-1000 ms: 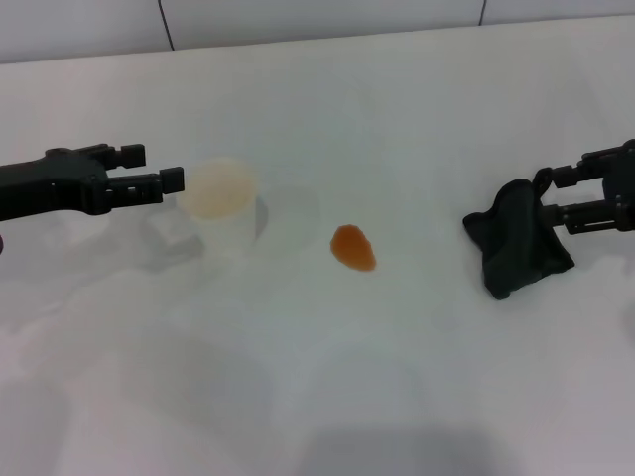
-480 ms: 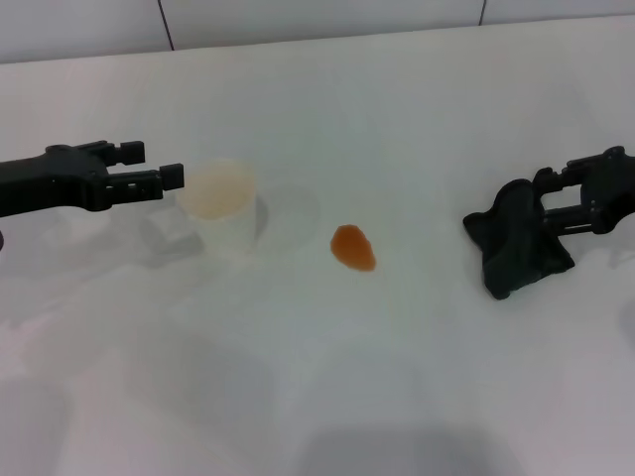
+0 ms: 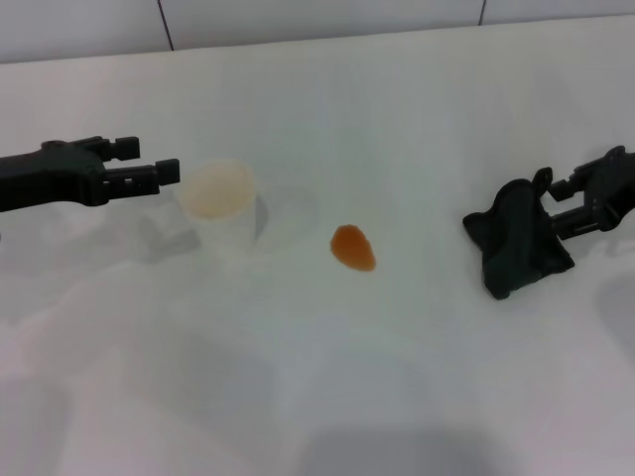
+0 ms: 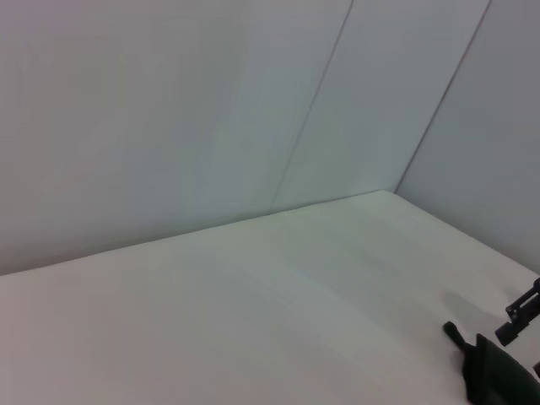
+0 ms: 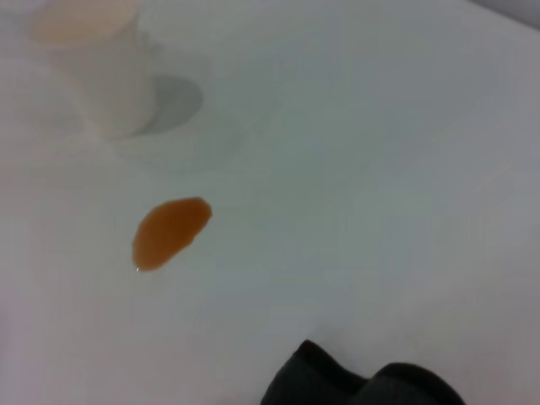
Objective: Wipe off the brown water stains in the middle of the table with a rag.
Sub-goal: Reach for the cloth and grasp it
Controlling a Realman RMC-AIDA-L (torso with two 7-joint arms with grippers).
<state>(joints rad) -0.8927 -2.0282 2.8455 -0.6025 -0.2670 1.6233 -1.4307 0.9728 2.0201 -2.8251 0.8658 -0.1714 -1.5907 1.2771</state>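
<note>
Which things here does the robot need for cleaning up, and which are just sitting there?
For the job:
- brown stain
- black rag, by the right gripper
- white table

Just there:
- pale cup, beside the left gripper

right tool (image 3: 562, 200): lowered, still at the rag (image 3: 518, 241) | left tool (image 3: 149, 164): edged up, away

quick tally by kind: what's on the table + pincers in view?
Rags: 1, black wad
Cups: 1, pale
Brown water stains: 1
Pincers: 2, left pincer beside the cup, right pincer at the rag
Total: 5, all on or over the white table
</note>
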